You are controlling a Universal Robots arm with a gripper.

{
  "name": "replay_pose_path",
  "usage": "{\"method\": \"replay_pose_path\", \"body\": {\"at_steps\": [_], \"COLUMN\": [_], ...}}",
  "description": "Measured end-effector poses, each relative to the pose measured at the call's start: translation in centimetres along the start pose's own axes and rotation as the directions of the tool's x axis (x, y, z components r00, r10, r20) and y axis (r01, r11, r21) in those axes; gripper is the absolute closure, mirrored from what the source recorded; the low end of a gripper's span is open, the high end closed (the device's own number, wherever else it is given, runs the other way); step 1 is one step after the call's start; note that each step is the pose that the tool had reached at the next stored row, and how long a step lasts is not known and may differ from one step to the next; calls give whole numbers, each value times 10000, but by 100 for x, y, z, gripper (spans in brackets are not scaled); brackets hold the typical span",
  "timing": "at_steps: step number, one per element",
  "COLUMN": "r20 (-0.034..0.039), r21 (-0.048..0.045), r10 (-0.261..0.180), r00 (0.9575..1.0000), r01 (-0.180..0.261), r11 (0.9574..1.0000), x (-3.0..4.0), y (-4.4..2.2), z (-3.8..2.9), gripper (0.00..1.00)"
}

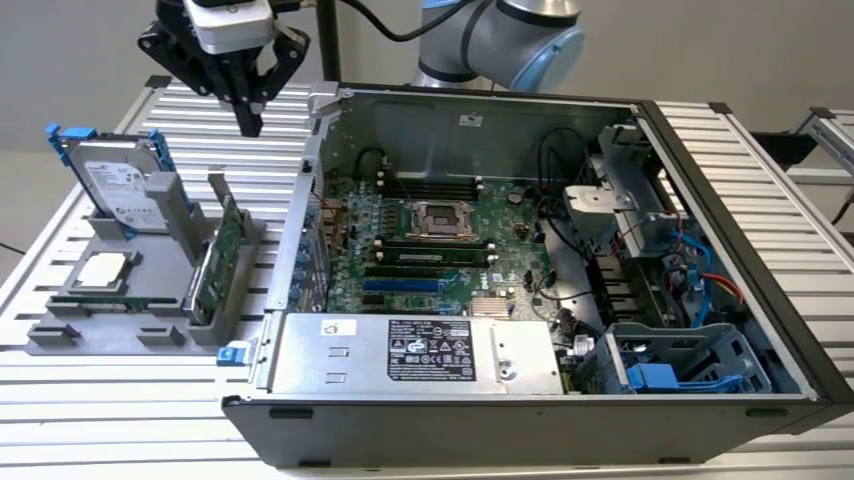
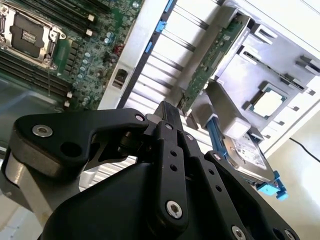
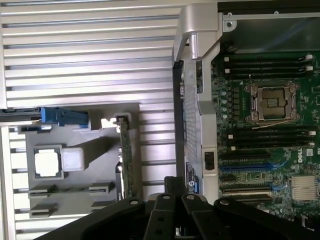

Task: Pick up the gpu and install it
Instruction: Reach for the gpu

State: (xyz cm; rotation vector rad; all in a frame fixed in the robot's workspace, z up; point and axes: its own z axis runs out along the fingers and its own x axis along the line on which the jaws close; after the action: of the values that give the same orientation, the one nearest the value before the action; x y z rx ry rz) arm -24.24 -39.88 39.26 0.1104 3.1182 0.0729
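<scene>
The arm's pincer (image 1: 250, 128) hangs pointing straight down, fingers pressed together and empty, just beside the computer case (image 1: 534, 430).

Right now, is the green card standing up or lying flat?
Standing up: the gpu sits on its long edge in the grey holder, outside the computer case.

Gpu (image 1: 218, 262): thin green card, upright on edge in grey holder (image 1: 40, 330), untouched.

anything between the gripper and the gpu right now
Nothing visible does. The gripper hangs in open air, higher than the gpu, which stands on edge in the gray tray with its top edge bare. The hard drive stands beside it in the same tray, apart.
</scene>
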Motion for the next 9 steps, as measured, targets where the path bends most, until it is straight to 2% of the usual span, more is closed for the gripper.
{"method": "replay_pose_path", "body": {"at_steps": [9], "r20": [0], "r21": [0], "r10": [0], "r00": [10000], "r01": [0], "r11": [10000], "x": [53], "y": [-4], "z": [-1], "gripper": [100]}}
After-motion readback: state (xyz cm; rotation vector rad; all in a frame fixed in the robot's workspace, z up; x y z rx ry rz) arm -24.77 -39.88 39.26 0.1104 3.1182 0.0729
